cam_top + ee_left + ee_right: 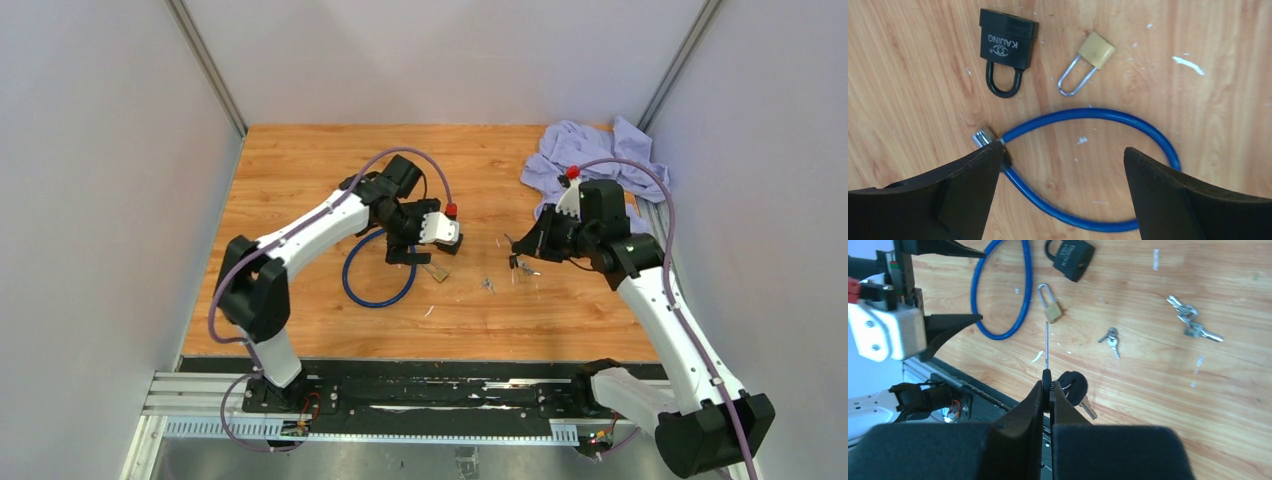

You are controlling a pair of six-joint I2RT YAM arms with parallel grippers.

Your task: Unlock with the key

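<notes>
Right gripper (pixel 1048 385) clenched thin steel key (pixel 1047 347); left gripper (pixel 1063 149) released above blue cable lock (pixel 1088 112).
Key seemed light, stiff: best held by its head.

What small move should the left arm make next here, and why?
Probably lower the left gripper and close on the blue cable lock: its jaws stand open above the cable, holding nothing, while the right gripper is shut on a key, ready to insert.
</notes>
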